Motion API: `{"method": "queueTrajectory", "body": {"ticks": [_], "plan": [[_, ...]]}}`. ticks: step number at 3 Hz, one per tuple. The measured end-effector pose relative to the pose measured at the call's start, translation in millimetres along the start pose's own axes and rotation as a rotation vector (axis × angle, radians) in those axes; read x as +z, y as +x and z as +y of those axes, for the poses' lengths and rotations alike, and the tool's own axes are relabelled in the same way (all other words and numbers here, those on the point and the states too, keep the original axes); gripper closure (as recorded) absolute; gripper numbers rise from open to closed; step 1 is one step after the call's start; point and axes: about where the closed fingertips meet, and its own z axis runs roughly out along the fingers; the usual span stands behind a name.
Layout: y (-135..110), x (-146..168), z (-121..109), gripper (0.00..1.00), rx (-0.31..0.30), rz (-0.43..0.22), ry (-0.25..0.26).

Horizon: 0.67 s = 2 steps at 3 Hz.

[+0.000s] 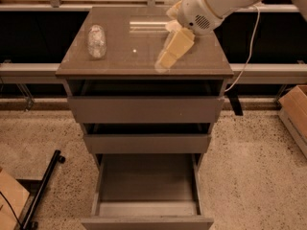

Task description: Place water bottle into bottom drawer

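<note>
The water bottle (96, 41), small, clear and crinkled, lies on the left part of the cabinet top (120, 63). My gripper (165, 60), cream-coloured, hangs over the middle of the top, to the right of the bottle and apart from it, holding nothing I can see. The bottom drawer (146, 182) is pulled far out, and its long tray shows a plain bare floor. The white arm (211, 4) reaches in from the upper right.
The two upper drawers (146, 109) stand slightly out. The arm covers the back right of the top. A cardboard box (295, 111) stands on the floor at right. A black pole (43, 190) and another cardboard piece (9, 202) lie at lower left. A cable (244, 56) hangs at right.
</note>
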Motion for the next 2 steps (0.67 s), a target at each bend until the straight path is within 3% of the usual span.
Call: {"method": "queueTrajectory", "body": {"ticks": [1, 2], "plan": [[-5.0, 51.7, -35.0, 0.00, 0.069, -0.104, 0.018], [-1.6, 99.9, -68.2, 0.00, 0.119, -0.165, 0.019]]}}
